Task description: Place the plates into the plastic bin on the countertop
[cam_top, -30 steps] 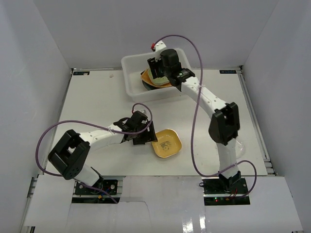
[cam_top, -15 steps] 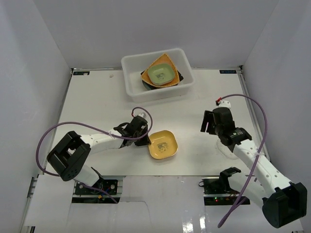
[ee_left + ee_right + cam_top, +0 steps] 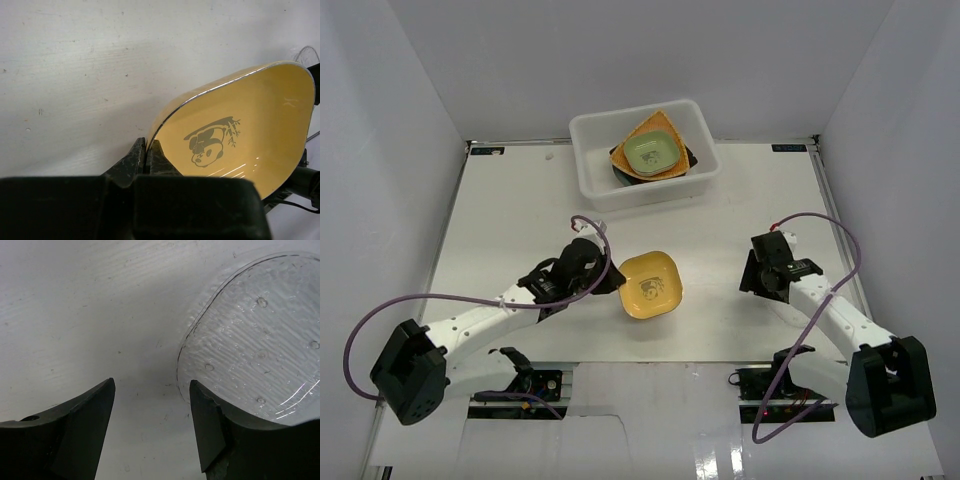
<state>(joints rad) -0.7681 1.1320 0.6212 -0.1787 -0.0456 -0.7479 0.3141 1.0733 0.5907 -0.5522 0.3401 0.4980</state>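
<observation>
A small square yellow plate [image 3: 650, 285] with a panda print hangs tilted above the countertop [image 3: 520, 220]. My left gripper [image 3: 608, 281] is shut on its left rim. In the left wrist view both fingers pinch the rim at the gripper [image 3: 146, 143], and the plate [image 3: 240, 125] rises to the right. My right gripper [image 3: 758, 276] is open, low over the counter on the right. The right wrist view shows the gripper [image 3: 152, 387] with only bare counter between its fingers, and a small clear plate [image 3: 255, 335] lies just beyond the right finger. The plastic bin [image 3: 590, 180] stands at the back.
Inside the bin a green square plate [image 3: 651, 152] lies on an orange fan-shaped plate [image 3: 670, 168], over a dark plate [image 3: 691, 157]. White walls close in the counter on three sides. Purple cables loop off both arms.
My left gripper shut on the yellow plate's rim, then lifted and tilted it. The right arm left the bin, swung back to the right side and came down beside the clear plate.
</observation>
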